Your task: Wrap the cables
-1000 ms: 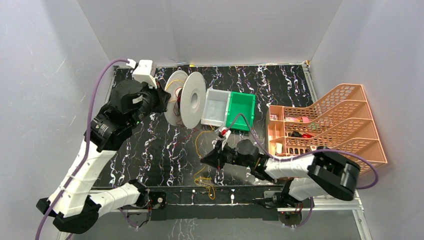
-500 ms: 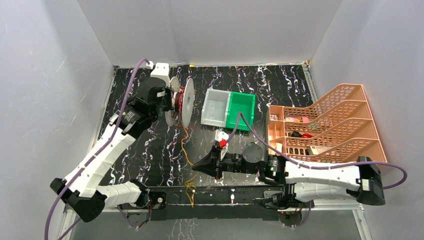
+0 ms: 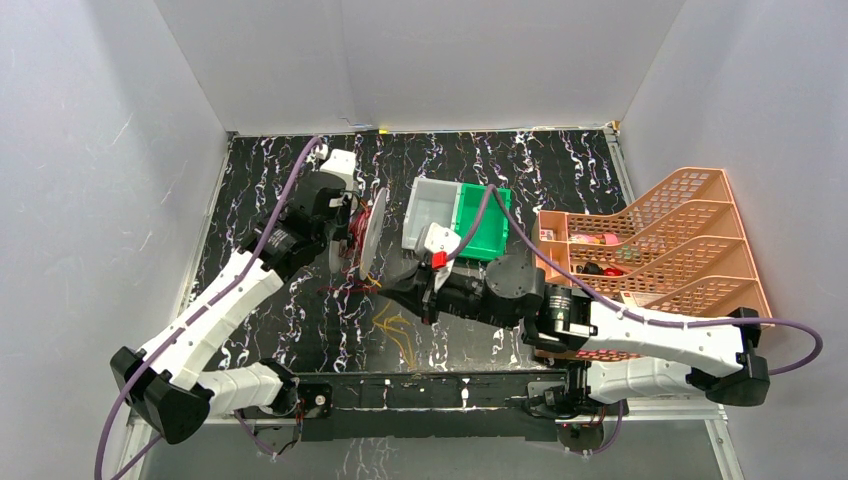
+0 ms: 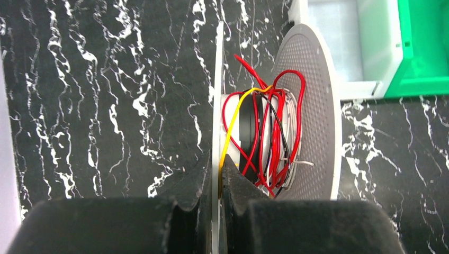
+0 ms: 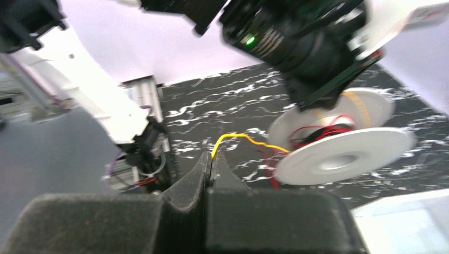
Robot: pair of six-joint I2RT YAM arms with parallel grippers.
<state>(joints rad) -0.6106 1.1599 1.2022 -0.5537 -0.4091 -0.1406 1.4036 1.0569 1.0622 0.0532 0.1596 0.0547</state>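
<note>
While the left jaws pinch a thin disc of the spool (image 4: 312, 121), lower centre, the right jaws clamp a yellow cable (image 5: 235, 135); red cables (image 4: 258, 132) tangle round the hub, bins (image 4: 381, 47) upper right.

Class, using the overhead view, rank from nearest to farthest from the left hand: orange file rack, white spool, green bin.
1. white spool, clamped in the left hand.
2. green bin, mid-table.
3. orange file rack, far right.
</note>
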